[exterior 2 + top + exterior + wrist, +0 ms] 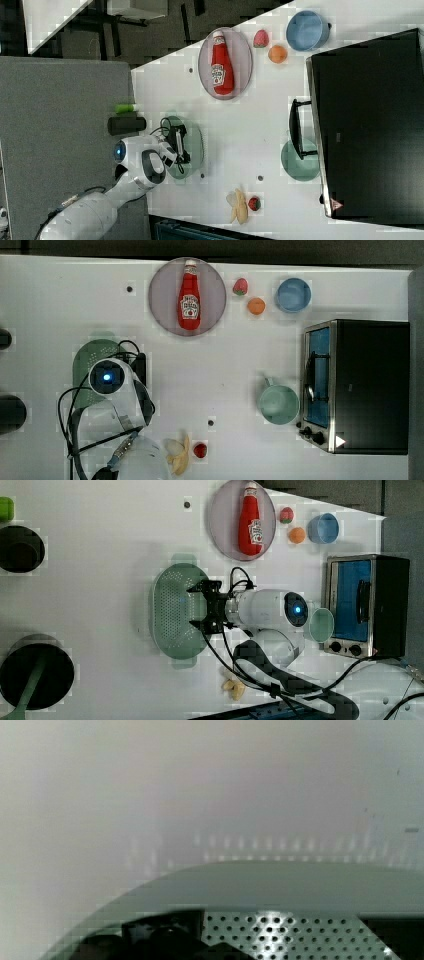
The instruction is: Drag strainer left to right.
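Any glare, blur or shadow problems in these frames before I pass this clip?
Wrist view: the white table is a soft, featureless blur, with faint streaky reflections above the strainer rim and bright glints on its perforated basin. Left view: a soft grey shadow falls on the table beside the strainer. Top view: even lighting, ketchup bottle label readable.

I work over a white counter (pixel 235 370) that gives back a soft glare. In the top view a dark strip (pixel 215 247) runs along the counter's far edge. In the right view, a grey floor (pixel 60 100) lies beside it, with another white table (pixel 50 17) on dark legs beyond.
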{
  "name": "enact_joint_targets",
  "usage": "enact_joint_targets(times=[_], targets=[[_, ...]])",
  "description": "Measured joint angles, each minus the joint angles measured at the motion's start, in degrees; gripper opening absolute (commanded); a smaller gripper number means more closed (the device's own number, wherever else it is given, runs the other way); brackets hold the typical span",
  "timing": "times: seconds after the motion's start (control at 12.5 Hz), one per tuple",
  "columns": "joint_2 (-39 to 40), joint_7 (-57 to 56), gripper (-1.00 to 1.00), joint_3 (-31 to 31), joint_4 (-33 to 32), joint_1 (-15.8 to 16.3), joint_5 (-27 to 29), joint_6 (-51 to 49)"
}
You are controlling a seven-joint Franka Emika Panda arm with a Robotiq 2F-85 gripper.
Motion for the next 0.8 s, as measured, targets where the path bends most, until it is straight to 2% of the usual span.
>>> enact_joint_targets(times=[0.32, 0.8], targets=[[-0.03, -0.06, 1.0, -3.04, -0.67, 0.41, -0.04, 0.22], [-2.11, -3.69, 1.0, -7.62, -3.47, -1.72, 0.49, 0.06]])
